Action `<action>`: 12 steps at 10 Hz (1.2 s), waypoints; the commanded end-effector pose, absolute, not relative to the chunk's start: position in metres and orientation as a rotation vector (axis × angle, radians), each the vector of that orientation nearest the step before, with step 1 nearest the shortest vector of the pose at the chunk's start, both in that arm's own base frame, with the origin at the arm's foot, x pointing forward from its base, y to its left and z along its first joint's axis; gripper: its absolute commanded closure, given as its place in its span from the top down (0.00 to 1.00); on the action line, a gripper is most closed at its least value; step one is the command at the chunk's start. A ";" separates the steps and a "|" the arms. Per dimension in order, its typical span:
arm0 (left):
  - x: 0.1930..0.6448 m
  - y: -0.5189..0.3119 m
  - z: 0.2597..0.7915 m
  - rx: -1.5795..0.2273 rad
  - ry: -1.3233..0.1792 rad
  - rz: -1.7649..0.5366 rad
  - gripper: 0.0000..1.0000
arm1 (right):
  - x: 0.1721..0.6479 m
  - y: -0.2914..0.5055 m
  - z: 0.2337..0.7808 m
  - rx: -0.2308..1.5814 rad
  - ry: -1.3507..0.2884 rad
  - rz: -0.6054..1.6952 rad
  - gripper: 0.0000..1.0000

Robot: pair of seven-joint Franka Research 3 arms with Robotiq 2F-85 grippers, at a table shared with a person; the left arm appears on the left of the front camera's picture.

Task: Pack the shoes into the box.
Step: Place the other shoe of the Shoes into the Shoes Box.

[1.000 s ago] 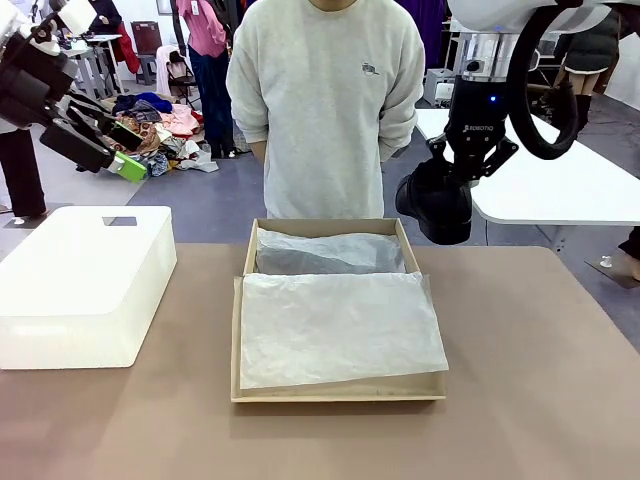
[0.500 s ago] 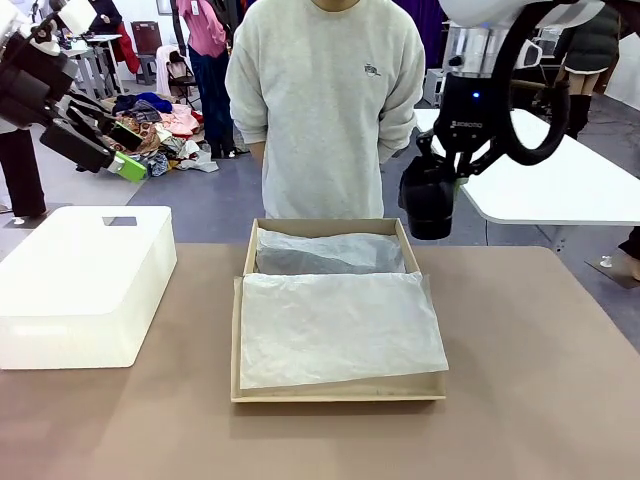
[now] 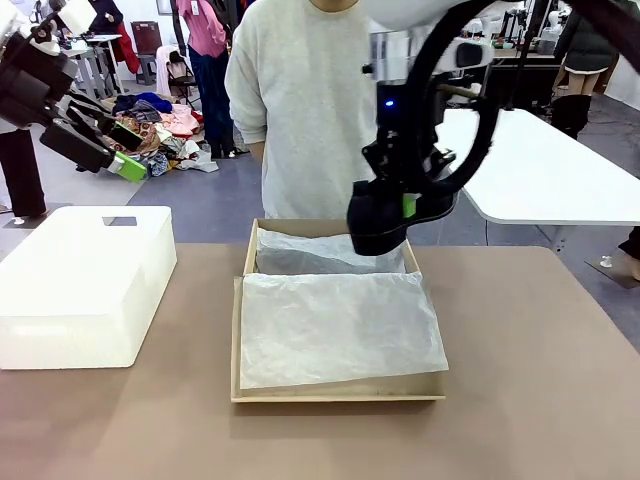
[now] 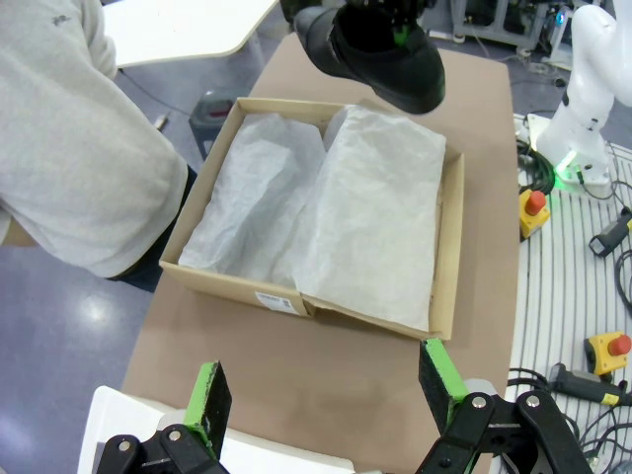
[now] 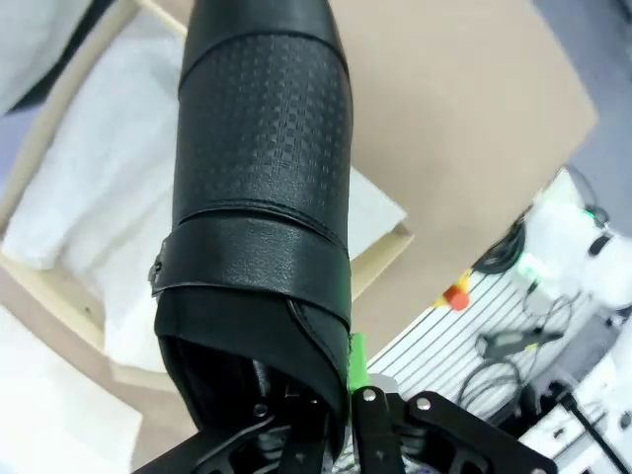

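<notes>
From the front, the right gripper (image 3: 405, 207) hangs over the far right part of the box (image 3: 338, 393), its jaws clamped tight on the heel end of one black shoe (image 3: 376, 226). The shoe is in the air, clear of the tissue paper (image 3: 340, 330) lining the box. The person (image 3: 320, 110) stands just behind the far wall. The white bin (image 3: 85, 285) sits well apart at the left of the table (image 3: 540, 380). The left gripper (image 3: 122, 150) waits high above that bin, jaws wide and holding nothing.

From the left wrist, its green pads (image 4: 208, 403) stand far apart with only table and the bin's edge between them. Beyond them the shoe hovers above one end of the box, and one sheet of tissue lies flat across half of it. We judge that this thin sheet may crumple or drag under the sole.

From the right wrist, the shoe runs straight out from the fingers, toe pointing away past the box below. A strap crosses the upper near the grip, and the leather ahead of it shows a fine stamped grain. We take the shoe to be fairly light, stiff in the sole and softer at the collar, with a glossy skin that could slip or scuff. The collar at the heel, where it is held, looks the soundest hold. The box walls and the loose tissue are all that stand in the way; the bin and the person are clear of the path.
</notes>
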State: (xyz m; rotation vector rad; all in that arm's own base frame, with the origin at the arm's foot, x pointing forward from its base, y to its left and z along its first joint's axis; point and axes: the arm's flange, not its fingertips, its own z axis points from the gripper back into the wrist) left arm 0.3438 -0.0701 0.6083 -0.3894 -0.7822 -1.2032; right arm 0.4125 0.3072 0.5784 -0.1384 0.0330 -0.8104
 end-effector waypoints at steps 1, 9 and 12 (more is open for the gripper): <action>0.344 -0.070 0.608 -0.404 -0.792 -1.214 1.00 | 0.423 0.343 0.579 -0.125 0.012 -0.923 0.00; 0.344 -0.070 0.608 -0.404 -0.792 -1.214 1.00 | 0.434 0.380 0.545 0.011 0.009 -0.990 0.00; 0.344 -0.070 0.608 -0.404 -0.792 -1.214 1.00 | 0.434 0.380 0.545 0.011 0.009 -0.990 0.00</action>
